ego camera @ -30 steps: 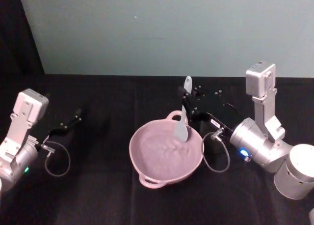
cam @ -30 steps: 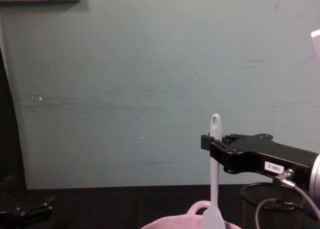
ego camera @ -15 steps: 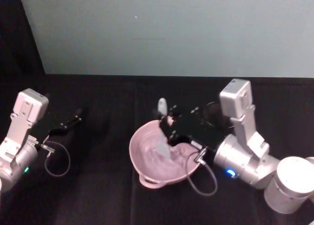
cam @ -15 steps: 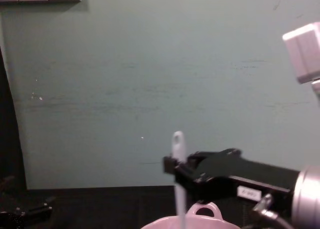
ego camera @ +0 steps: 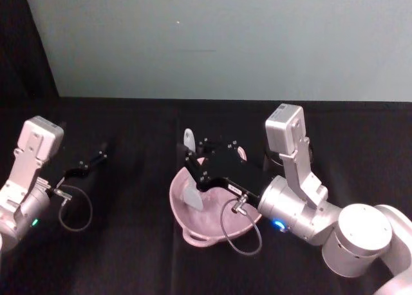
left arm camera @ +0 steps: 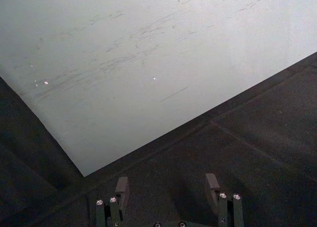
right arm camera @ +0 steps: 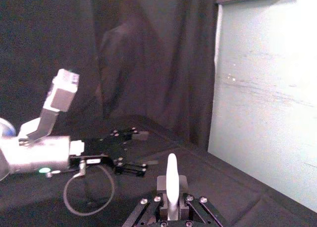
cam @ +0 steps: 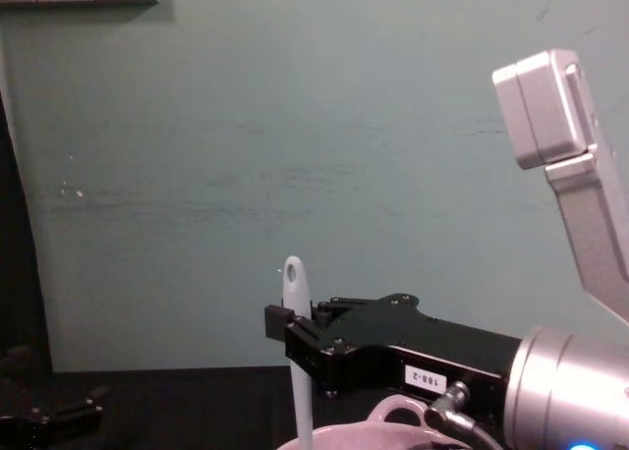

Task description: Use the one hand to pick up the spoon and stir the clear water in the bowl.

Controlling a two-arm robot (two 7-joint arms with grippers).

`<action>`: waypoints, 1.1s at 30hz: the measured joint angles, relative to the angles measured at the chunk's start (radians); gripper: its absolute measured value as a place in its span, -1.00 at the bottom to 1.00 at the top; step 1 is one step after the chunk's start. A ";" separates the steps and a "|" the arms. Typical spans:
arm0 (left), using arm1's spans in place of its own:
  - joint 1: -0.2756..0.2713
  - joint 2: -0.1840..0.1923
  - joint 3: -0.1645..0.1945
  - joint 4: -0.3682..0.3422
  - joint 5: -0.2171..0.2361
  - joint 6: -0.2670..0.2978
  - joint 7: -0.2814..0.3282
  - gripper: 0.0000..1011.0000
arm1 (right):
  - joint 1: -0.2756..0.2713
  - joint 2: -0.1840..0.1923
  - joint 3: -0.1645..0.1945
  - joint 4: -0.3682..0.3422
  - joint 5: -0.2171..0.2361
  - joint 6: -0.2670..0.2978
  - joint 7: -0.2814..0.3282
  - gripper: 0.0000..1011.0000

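There is one spoon and one bowl, and the bowl has two loop handles on its rim. There are two end effectors, the right end effector and the left end effector, each with two fingers. They sit on two silver arms, one per side. One black tabletop lies under everything.

A scuffed pale green wall rises behind the black-draped table.

White label on right hand: "188-2"
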 joint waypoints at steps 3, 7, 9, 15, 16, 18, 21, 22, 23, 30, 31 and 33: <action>0.000 0.000 0.000 0.000 0.000 0.000 0.000 0.99 | 0.017 -0.019 0.008 0.039 0.012 -0.008 -0.005 -0.76; 0.000 0.000 0.000 0.000 0.000 0.000 0.000 0.99 | 0.033 -0.033 0.027 0.081 0.027 -0.017 -0.018 -0.76; 0.000 0.000 0.000 0.000 0.000 0.000 0.000 0.99 | 0.038 -0.034 0.041 0.095 0.031 -0.020 -0.027 -0.76; 0.000 0.000 0.000 0.000 0.000 0.000 0.000 0.99 | 0.038 -0.015 0.080 0.094 0.033 -0.022 -0.047 -0.76; 0.000 0.000 0.000 0.000 0.000 0.000 0.000 0.99 | 0.037 -0.013 0.084 0.092 0.033 -0.022 -0.048 -0.76; 0.000 0.000 0.000 0.000 0.000 0.000 0.000 0.99 | 0.035 -0.006 0.092 0.086 0.033 -0.021 -0.050 -0.76; 0.000 0.000 0.000 0.000 0.000 0.000 0.000 0.99 | 0.025 0.013 0.106 0.067 0.031 -0.018 -0.053 -0.76; 0.000 0.000 0.000 0.000 0.000 0.000 0.000 0.99 | 0.022 0.018 0.108 0.061 0.029 -0.016 -0.053 -0.76; 0.000 0.000 0.000 0.000 0.000 0.000 0.000 0.99 | 0.019 0.021 0.109 0.057 0.027 -0.015 -0.054 -0.76; 0.000 0.000 0.000 0.000 0.000 0.000 0.000 0.99 | -0.009 0.044 0.105 0.007 0.011 -0.003 -0.048 -0.76; 0.000 0.000 0.000 0.000 0.000 0.000 0.000 0.99 | -0.012 0.046 0.102 0.002 0.010 -0.002 -0.046 -0.76; 0.000 0.000 0.000 0.000 0.000 0.000 0.000 0.99 | -0.020 0.047 0.092 -0.012 0.006 0.002 -0.039 -0.76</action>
